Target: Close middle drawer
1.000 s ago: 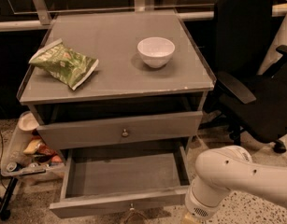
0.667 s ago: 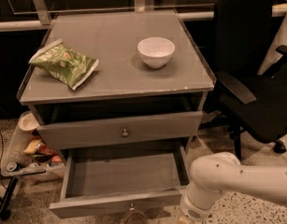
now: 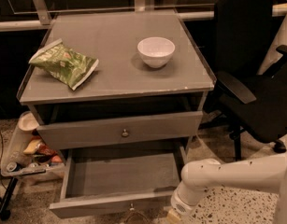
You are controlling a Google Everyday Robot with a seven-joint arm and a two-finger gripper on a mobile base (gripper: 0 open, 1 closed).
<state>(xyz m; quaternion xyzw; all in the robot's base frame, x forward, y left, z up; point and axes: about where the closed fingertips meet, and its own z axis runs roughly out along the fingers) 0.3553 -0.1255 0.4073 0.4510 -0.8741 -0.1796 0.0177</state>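
Middle drawer [image 3: 119, 177] pulled out, bare grey inside; gripper [image 3: 175, 214] by its right front corner, cut off below, grip impossible to tell.

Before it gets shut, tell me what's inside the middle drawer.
The middle drawer shows only bare grey floor, nothing on it. Its rear is hidden under the top drawer. The gripper sits low by its front right corner, outside.

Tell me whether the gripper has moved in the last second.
Yes. The gripper, low at the bottom edge, has moved left, closer to the open drawer's front right corner; the drawer itself has stayed put.
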